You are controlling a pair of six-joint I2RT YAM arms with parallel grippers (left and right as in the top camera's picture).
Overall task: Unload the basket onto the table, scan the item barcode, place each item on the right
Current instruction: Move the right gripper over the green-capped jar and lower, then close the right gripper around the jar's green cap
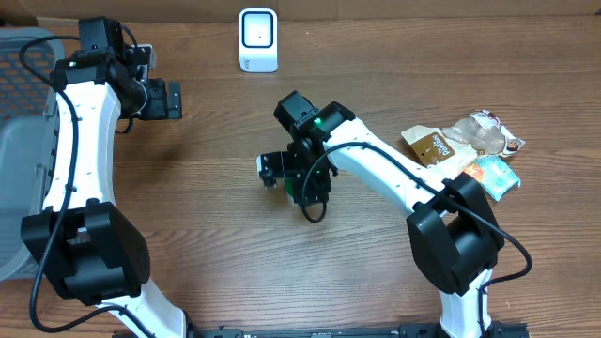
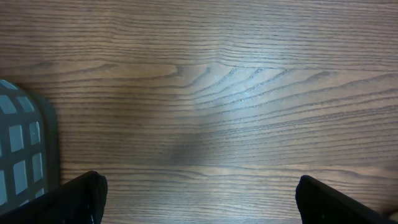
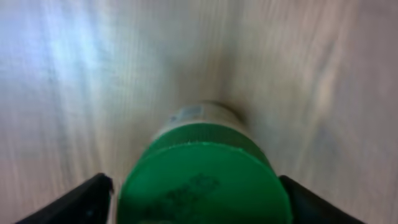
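Jar [image 3: 205, 165]: between right tool [image 3: 198, 202] fingers [image 3: 84, 202].
Right tool: flanks jar, not pinching; opening or closing, cannot tell.
Left tool [image 2: 205, 199]: spread, well apart.

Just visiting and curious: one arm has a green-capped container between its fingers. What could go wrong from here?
The green-capped container sits between the fingers of the right gripper, but they are not pinching it, and whether they are opening or closing can't be told; it might slip or topple as they move. Its label looks blurred, so the barcode may end up facing away from the white scanner across the table.

overhead high, wrists close, shared table [image 1: 216, 272]
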